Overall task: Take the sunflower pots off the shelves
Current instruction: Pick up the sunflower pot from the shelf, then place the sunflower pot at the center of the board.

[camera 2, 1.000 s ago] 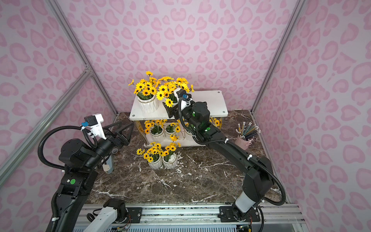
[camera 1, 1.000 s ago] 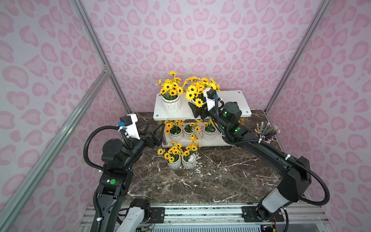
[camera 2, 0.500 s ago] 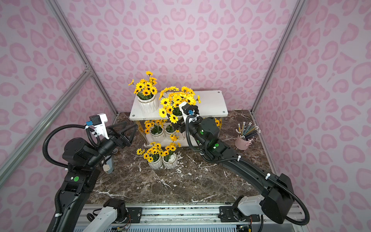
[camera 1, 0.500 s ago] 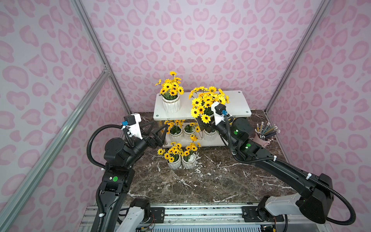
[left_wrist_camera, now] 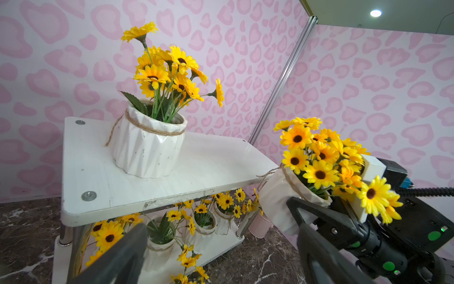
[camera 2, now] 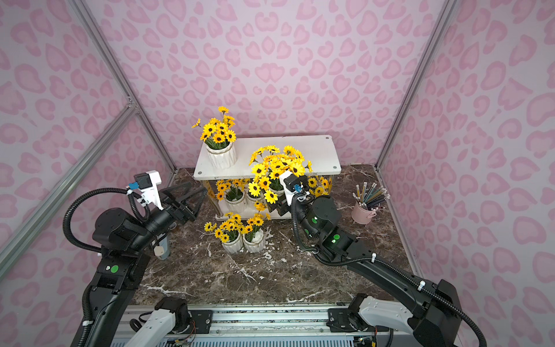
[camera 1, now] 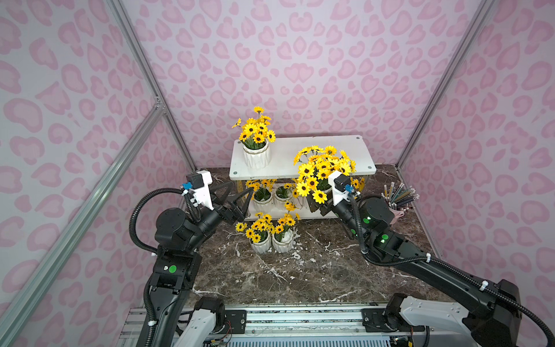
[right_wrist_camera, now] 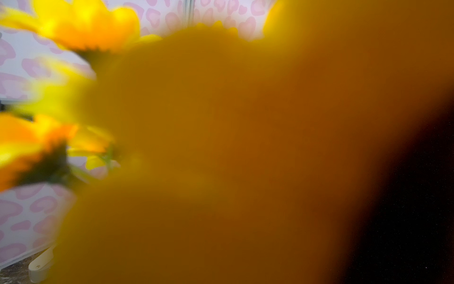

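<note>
Top views: I log left tool [camera 1: 240, 192] parted, empty, beside the shelves' [camera 1: 300, 150] left end; top-tier sunflower pot [camera 1: 256, 154] upright.
Left wrist: right tool [left_wrist_camera: 302, 214] clamped on gripped sunflower pot [left_wrist_camera: 275, 196], just off the shelves' front right corner.
Right wrist: blurred yellow petals [right_wrist_camera: 221, 147] over most of the view.

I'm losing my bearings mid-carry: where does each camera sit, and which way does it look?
Top views: high over the base rail, looking down and forward at the shelves; both arms show, left gripper and right gripper.
Left wrist: on the left arm, looking along its open fingers at the shelves; the right gripper shows too.
Right wrist: on the right arm, lens blocked by blurred yellow petals; no fingers visible.
Shared: the top views and left wrist all show the held sunflower pot.
</note>
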Robot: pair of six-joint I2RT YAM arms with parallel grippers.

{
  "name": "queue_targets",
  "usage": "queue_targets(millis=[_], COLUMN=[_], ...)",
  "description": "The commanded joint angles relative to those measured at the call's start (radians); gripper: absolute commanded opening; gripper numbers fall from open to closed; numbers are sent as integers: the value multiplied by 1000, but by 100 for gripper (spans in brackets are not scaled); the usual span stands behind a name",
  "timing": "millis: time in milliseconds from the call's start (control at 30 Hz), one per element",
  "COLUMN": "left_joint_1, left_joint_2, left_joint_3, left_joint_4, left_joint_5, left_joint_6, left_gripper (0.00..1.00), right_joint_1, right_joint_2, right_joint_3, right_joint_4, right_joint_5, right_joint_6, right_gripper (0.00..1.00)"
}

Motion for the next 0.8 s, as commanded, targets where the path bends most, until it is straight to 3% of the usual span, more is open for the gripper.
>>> queue_targets(millis=[0,367,767], left_joint_1=[1,-10,-109], left_joint_2=[-5,-20,9], left_joint_3=[-4,-169,-203], left_joint_4=[32,150,149], left_joint_5=[23,78,5], left_joint_6=[-11,-115,-93], left_gripper=[97,98,98], right_joint_1=[14,52,25], right_joint_2=[-32,-100,114], right_joint_3=[-37,-404,-602], right_joint_4=[133,291,604], right_joint_5=[1,94,147], right_joint_6=[1,101,151], right_gripper=[0,0,0])
